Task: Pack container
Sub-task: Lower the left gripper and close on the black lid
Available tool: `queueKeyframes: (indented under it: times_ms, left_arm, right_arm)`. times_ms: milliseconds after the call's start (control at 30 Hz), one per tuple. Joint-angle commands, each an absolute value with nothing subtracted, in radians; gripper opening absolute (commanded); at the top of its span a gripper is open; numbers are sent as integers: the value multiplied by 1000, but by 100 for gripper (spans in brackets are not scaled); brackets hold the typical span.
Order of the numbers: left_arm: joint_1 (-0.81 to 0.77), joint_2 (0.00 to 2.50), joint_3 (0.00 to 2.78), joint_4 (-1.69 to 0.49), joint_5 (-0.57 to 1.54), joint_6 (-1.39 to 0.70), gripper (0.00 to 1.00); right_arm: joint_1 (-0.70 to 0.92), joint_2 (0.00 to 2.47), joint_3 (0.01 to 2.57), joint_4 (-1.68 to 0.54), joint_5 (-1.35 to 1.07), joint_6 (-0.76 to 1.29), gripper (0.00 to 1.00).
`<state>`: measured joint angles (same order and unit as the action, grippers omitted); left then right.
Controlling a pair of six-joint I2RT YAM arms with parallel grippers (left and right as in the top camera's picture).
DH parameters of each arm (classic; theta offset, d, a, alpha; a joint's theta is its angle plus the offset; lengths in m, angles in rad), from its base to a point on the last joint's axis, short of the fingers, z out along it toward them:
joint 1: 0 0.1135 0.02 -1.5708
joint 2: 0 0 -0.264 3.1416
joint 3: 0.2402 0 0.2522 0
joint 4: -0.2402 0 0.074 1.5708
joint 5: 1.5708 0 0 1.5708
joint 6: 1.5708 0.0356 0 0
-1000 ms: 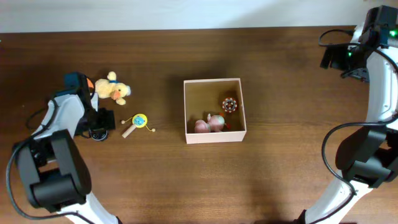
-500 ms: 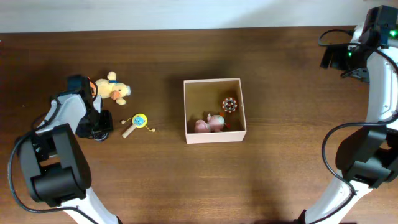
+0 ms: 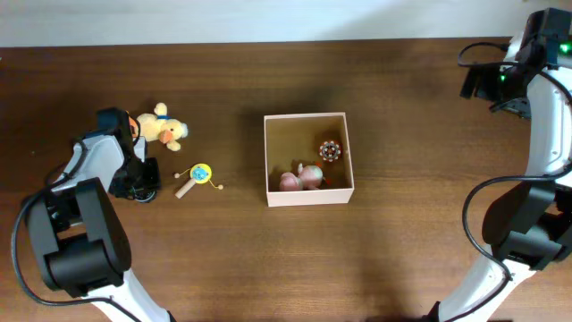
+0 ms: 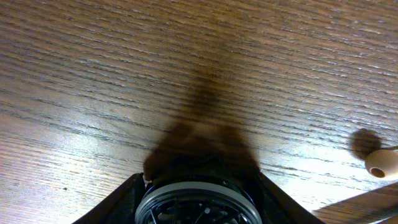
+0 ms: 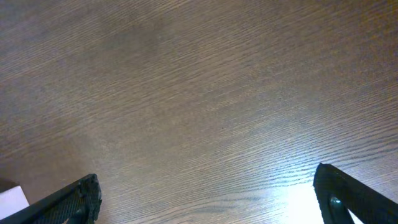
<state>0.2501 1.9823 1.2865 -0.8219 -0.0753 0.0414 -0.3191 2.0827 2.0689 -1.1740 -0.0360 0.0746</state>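
The container (image 3: 308,196) sits mid-table with 2 pink toys (image 3: 300,177) and 1 small round toy (image 3: 330,150) inside. The left gripper (image 3: 143,183) hangs low just left of the rattle (image 3: 197,175), near the plush duck (image 3: 164,129). Its jaws are half closed. The right gripper (image 5: 205,180) is spread wide over bare table (image 5: 186,93), well apart from the container.

The table (image 3: 402,224) is dark, grained wood with a soft sheen. The box (image 3: 308,198) is matt cardboard. The duck (image 3: 164,131) is fuzzy plush cloth. The rattle (image 3: 194,178) looks like smooth wood.
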Motion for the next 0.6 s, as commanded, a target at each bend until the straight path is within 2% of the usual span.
queueKeyframes:
  times_ms: [0, 100, 567]
  left_arm:
    - [253, 2008, 1275, -831, -67, 14, 42]
    - [253, 2008, 1283, -842, -62, 11, 39]
    - [242, 2008, 1490, -1015, -44, 12, 38]
  right_arm:
    - [-315, 2090, 2062, -1171, -41, 76, 99]
    - [-315, 2090, 2062, -1171, -42, 76, 99]
    - [-315, 2090, 2062, -1171, -42, 76, 99]
